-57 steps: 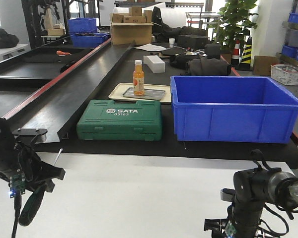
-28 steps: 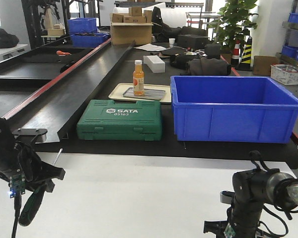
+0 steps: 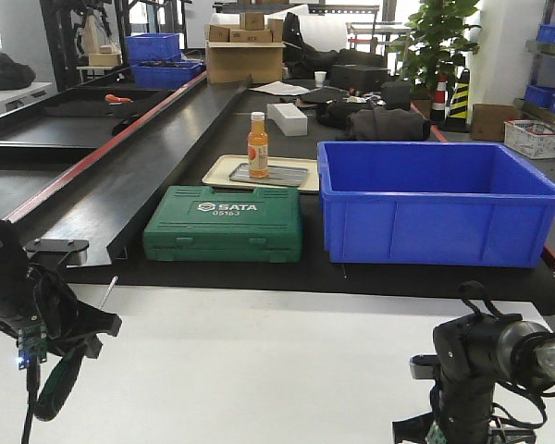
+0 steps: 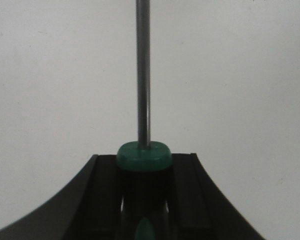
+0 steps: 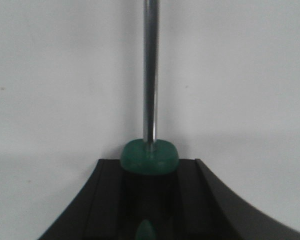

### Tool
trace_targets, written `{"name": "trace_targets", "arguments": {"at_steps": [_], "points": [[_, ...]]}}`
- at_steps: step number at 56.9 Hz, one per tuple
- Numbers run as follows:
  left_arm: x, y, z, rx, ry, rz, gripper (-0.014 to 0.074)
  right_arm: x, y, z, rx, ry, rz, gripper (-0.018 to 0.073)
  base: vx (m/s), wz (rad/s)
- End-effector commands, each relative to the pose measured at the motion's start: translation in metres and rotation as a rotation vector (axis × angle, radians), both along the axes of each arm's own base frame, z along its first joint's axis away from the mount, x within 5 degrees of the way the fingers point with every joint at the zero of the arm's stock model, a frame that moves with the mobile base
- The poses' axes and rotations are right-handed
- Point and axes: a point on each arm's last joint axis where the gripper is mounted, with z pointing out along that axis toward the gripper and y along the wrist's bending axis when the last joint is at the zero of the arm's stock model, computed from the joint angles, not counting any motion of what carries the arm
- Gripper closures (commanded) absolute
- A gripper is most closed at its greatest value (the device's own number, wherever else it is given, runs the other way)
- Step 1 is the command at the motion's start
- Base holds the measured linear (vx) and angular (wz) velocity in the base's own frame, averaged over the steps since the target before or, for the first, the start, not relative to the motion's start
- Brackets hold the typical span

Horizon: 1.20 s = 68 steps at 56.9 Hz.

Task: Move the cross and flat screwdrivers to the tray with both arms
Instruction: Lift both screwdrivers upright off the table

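Hanging over the near corners of the white table (image 3: 259,370), the left arm (image 3: 18,296) and right arm (image 3: 476,370) each carry a tool. The left gripper (image 4: 144,161) clamps the first screwdriver (image 4: 143,75) by its green-and-black handle. The right gripper (image 5: 149,162) clamps the second screwdriver (image 5: 150,75) likewise. Both shafts point forward, probably for a flat set-down. The steel tray is in view.

The front camera sits low behind the left arm (image 3: 9,277) and right arm (image 3: 467,356), facing forward across the white table (image 3: 259,370). Each wrist camera looks from very near along its own shaft, the left screwdriver (image 4: 142,75) and the right screwdriver (image 5: 150,70), and shares that tabletop with the front view.
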Motion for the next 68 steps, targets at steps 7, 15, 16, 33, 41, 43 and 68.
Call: {"name": "trace_targets", "arguments": {"at_steps": [7,15,16,33,41,43,68], "points": [[-0.003,-0.003,0.038,-0.047,-0.144,0.035,0.0601,0.002,-0.004,0.089,-0.009,-0.264,0.117,0.0568,0.0,0.0],[-0.005,-0.005,0.042,-0.077,-0.148,0.041,0.0601,-0.009,-0.001,0.146,0.063,-0.452,0.136,0.0568,0.0,0.0],[-0.005,-0.005,0.044,-0.082,-0.151,0.042,0.0601,-0.011,0.0,0.152,0.069,-0.47,0.138,0.0568,0.0,0.0],[-0.03,-0.006,0.093,-0.131,-0.277,0.032,0.0601,-0.067,-0.006,0.257,0.083,-0.741,0.234,0.0568,0.0,0.0],[-0.056,-0.007,0.127,-0.171,-0.38,0.022,0.0601,-0.101,-0.005,0.292,0.15,-0.819,0.25,0.0568,0.0,0.0],[-0.063,-0.007,0.133,-0.189,-0.403,0.026,0.0601,-0.108,-0.005,0.297,0.158,-0.83,0.245,0.0568,0.0,0.0],[-0.18,-0.001,0.158,-0.274,-0.596,0.013,0.0601,-0.186,-0.012,0.311,0.238,-0.943,0.23,0.0568,0.0,0.0]]}}
